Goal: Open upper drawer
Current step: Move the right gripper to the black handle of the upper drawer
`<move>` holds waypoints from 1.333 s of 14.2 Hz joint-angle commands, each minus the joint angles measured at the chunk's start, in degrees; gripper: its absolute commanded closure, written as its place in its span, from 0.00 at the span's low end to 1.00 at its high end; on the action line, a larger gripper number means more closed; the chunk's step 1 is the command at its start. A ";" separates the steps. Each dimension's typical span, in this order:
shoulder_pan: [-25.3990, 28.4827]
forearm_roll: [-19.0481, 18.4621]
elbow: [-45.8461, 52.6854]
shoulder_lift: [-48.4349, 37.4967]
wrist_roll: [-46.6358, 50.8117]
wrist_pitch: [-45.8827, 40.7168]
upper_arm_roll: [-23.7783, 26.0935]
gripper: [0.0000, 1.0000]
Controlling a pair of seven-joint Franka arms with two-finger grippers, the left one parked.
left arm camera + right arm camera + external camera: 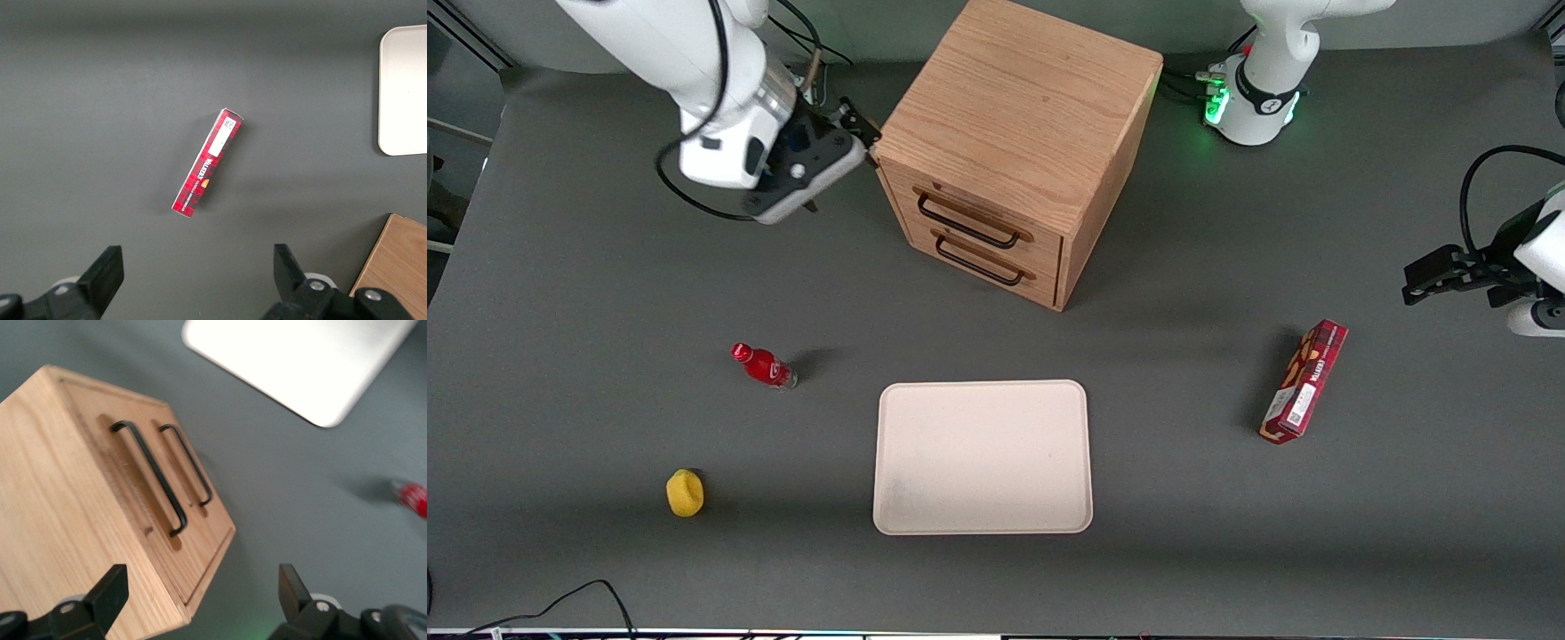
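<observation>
The light oak cube cabinet (1014, 98) stands on the grey table at the end farthest from the front camera. Its upper drawer (996, 216) is shut, with a black wire handle (967, 222) above the lower drawer (983, 260), which is also shut. In the right wrist view the upper drawer's handle (150, 477) runs beside the lower one (187, 463). My right gripper (858, 129) hovers at the cabinet's top corner on the working arm's side, apart from the handles. It is open and empty, and the cabinet's corner shows between the fingers (200, 580).
A cream tray (983, 458) lies nearer the front camera than the cabinet. A red bottle (765, 365) and a yellow object (685, 493) lie toward the working arm's end. A red box (1303, 382) lies toward the parked arm's end.
</observation>
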 commanded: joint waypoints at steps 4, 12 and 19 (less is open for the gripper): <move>0.55 3.73 4.05 15.90 -13.28 6.82 4.29 0.00; 1.08 2.85 0.01 20.84 -23.57 11.04 6.15 0.00; 1.69 2.85 -2.54 22.07 -23.57 15.97 6.24 0.00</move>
